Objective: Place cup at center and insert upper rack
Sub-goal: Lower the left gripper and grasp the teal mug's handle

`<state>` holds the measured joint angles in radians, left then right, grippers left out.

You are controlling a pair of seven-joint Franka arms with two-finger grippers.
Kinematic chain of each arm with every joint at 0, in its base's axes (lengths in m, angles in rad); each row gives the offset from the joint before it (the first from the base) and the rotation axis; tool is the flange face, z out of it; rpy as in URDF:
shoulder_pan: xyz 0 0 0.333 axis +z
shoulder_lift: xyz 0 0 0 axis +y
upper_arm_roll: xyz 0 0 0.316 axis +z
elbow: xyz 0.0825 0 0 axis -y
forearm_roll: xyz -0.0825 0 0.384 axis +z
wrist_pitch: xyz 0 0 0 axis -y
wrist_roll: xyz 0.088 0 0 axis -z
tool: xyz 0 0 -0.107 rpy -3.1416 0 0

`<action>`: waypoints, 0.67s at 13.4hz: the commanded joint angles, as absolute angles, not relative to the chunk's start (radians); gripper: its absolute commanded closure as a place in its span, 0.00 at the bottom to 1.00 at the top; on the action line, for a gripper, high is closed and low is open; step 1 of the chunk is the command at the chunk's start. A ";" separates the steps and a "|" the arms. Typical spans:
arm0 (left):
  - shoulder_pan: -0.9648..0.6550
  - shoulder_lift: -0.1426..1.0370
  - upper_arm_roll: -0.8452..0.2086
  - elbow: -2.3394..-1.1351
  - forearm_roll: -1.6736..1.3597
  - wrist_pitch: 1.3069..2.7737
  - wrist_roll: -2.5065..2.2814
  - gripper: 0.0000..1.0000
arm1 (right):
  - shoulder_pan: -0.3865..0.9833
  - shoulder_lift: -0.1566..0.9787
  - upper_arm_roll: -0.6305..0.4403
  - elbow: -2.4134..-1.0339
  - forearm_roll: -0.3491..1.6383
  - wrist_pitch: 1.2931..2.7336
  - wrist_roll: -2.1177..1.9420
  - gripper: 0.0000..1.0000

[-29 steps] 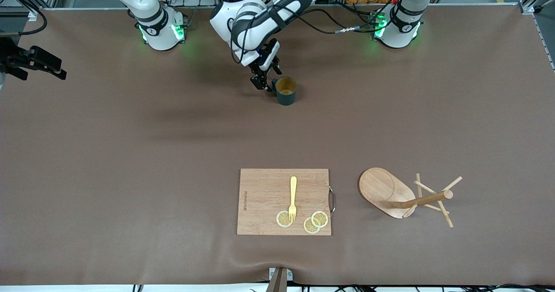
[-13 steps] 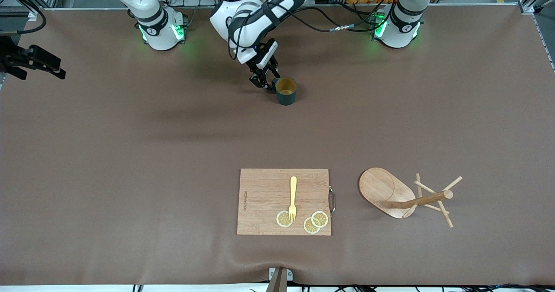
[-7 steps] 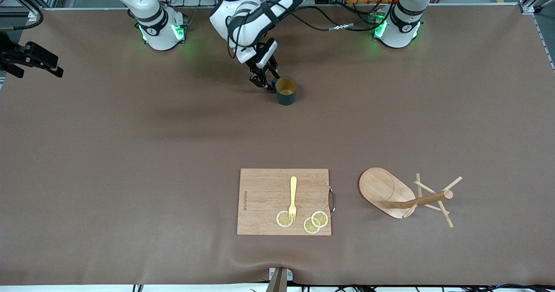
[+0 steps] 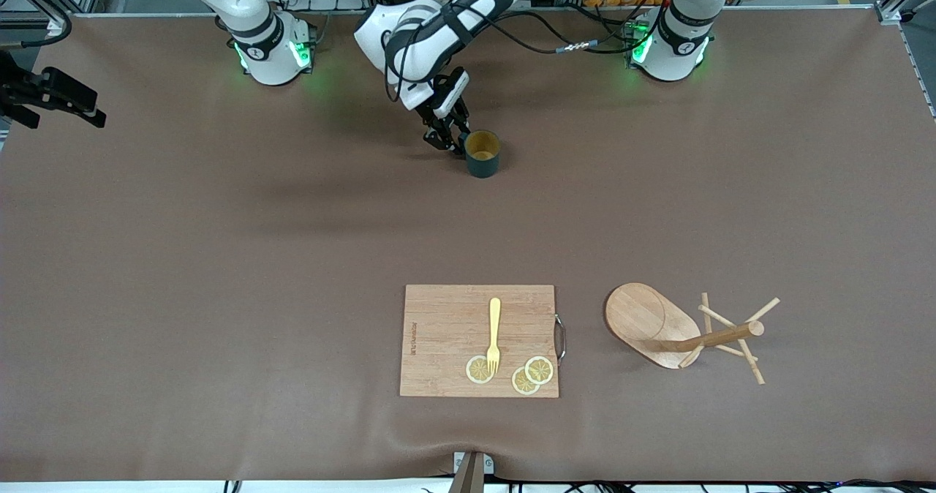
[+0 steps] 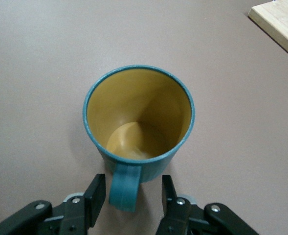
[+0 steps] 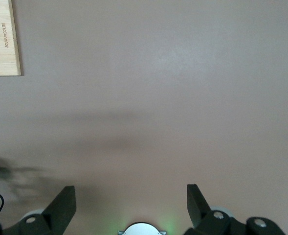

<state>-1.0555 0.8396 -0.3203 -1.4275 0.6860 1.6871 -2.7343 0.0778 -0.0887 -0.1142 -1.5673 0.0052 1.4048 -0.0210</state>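
Observation:
The cup [image 4: 482, 154], dark teal with a tan inside, stands upright on the table near the arms' bases. In the left wrist view the cup [image 5: 139, 122] turns its handle [image 5: 125, 188] toward me. My left gripper [image 4: 447, 136] [image 5: 134, 185] is low beside the cup and open, one finger on each side of the handle with a small gap on both sides. The upper rack [image 4: 680, 332], a light wooden mug tree, lies on its side close to the front camera, toward the left arm's end. My right gripper [image 4: 88, 113] [image 6: 130, 192] waits open and empty over the table's edge at the right arm's end.
A wooden cutting board [image 4: 479, 339] lies beside the rack, nearer the front camera than the cup. It carries a yellow fork [image 4: 494, 332] and lemon slices [image 4: 530, 374]. A corner of the board [image 5: 280, 24] [image 6: 2, 39] shows in both wrist views. Brown cloth covers the table.
My left gripper's fingers have drawn closer together around the cup's handle. The cup has not moved. The right gripper has barely moved.

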 commanded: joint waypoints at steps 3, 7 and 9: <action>-1.068 0.838 -0.314 -1.395 0.703 1.675 -2.821 1.00 | 0.077 -0.104 -0.109 -1.569 0.021 1.374 0.014 0.00; -1.055 0.792 -0.316 -1.388 0.700 1.675 -2.816 1.00 | 0.077 -0.104 -0.109 -1.569 0.021 1.373 0.012 0.00; -1.028 0.746 -0.321 -1.388 0.686 1.675 -2.810 1.00 | 0.078 -0.104 -0.109 -1.569 0.021 1.374 0.012 0.00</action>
<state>-1.0461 0.8082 -0.3178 -1.3682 0.6859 1.6861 -2.7350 0.0780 -0.0887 -0.1124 -1.5672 0.0077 1.3843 -0.0069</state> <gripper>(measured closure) 0.789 0.000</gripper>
